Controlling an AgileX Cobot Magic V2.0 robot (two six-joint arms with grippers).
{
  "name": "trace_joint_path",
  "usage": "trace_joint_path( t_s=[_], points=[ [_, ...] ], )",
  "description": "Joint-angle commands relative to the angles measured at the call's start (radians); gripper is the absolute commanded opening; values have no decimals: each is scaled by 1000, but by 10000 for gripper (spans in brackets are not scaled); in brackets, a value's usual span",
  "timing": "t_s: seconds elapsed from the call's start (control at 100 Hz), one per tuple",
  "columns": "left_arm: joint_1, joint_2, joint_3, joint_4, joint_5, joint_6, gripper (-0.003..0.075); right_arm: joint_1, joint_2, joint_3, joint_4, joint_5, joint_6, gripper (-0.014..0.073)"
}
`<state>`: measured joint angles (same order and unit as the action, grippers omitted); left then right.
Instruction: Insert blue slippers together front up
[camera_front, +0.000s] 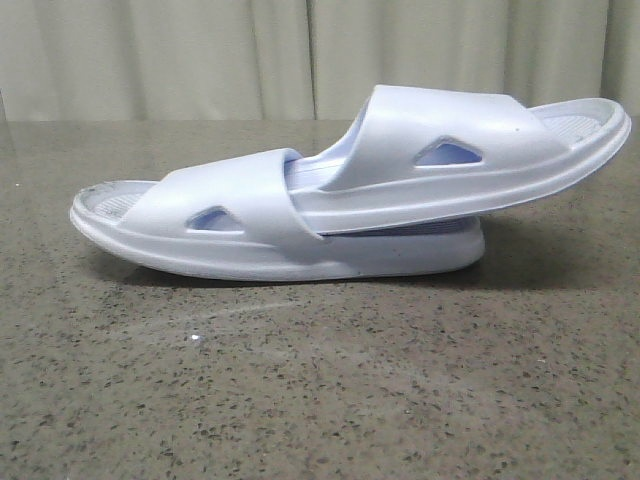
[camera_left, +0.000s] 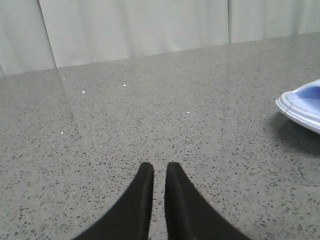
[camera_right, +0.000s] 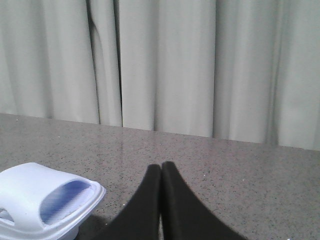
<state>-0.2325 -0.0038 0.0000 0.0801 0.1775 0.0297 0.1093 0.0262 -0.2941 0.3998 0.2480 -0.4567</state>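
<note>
We see the blue slippers nested on the bench, long axis running left-right w/ the upper one's end raised rightward. Left gripper & right gripper both clenched, empty.

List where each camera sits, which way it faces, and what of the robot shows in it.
Front: low over the table, facing the nested slippers side-on, curtain behind; no arm shows.
Left wrist: on the left arm, looking across bare table; left gripper nearly shut, one slipper end at the edge.
Right wrist: on the right arm, facing the curtain; right gripper shut, a slipper end beside it.
All three share the slippers and table.
</note>
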Motion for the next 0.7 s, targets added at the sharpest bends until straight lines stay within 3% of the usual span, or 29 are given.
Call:
trace_joint_path(
  t_s=[0.0, 0.08, 0.69],
  points=[
    [-7, -31, -9, 17, -117, -20, 16, -1, 10, -24, -1, -80, -11, -107],
    [-7, -31, 11, 17, -162, -22, 16, -1, 10, -24, -1, -80, -11, -107],
    [-7, -31, 11, -18, -157, -22, 16, -1, 10, -24, -1, -80, -11, -107]
  ],
)
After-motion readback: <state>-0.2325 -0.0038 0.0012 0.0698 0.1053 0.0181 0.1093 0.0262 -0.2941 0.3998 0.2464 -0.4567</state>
